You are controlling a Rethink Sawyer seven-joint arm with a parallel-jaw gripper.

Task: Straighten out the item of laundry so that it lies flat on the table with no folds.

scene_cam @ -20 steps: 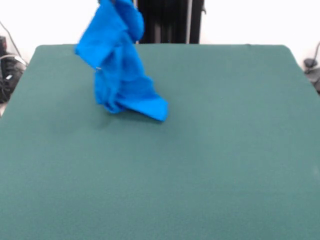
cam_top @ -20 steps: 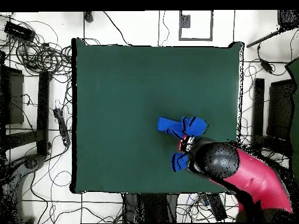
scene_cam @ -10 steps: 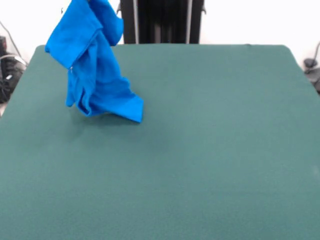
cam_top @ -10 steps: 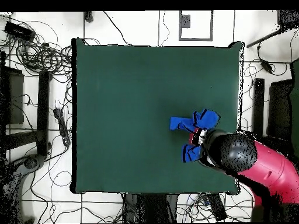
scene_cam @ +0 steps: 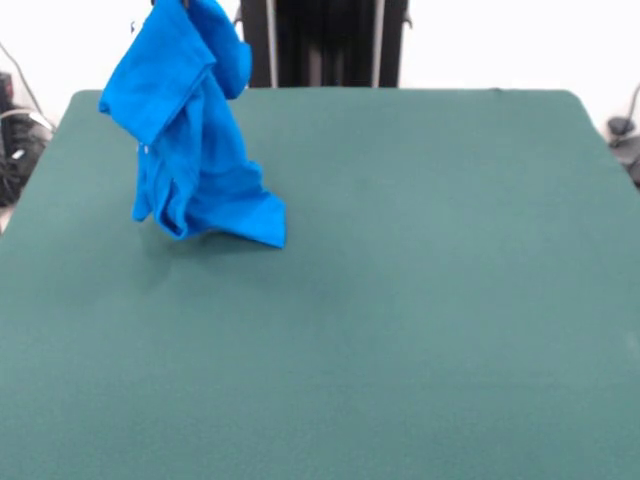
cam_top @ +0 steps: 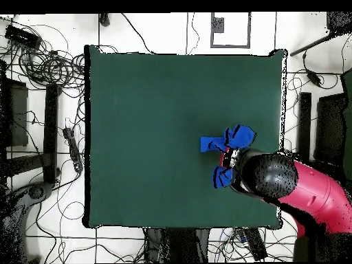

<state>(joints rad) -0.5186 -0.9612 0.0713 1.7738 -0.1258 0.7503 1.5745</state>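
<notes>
The item of laundry (scene_cam: 190,140) is a bright blue shirt, bunched and hanging in folds from the top edge of the front view over the table's far left part. Its lowest corner (scene_cam: 268,228) is at or just above the dark green table (scene_cam: 420,300); I cannot tell if it touches. From overhead, blue cloth (cam_top: 227,141) shows beside the red and black arm (cam_top: 302,192). My gripper (cam_top: 232,163) is under the arm's rounded end, shut on the shirt's top. No print shows.
Cables and stands (cam_top: 41,62) lie on the floor round the table. The arm reaches in over the table's edge (cam_top: 282,158) on the right of the overhead view. A black pedestal (scene_cam: 325,45) stands behind the far edge.
Over the second, the hanging shirt was carried left in the front view, toward the table's side edge. In the last half second it hardly moved, swinging slightly.
</notes>
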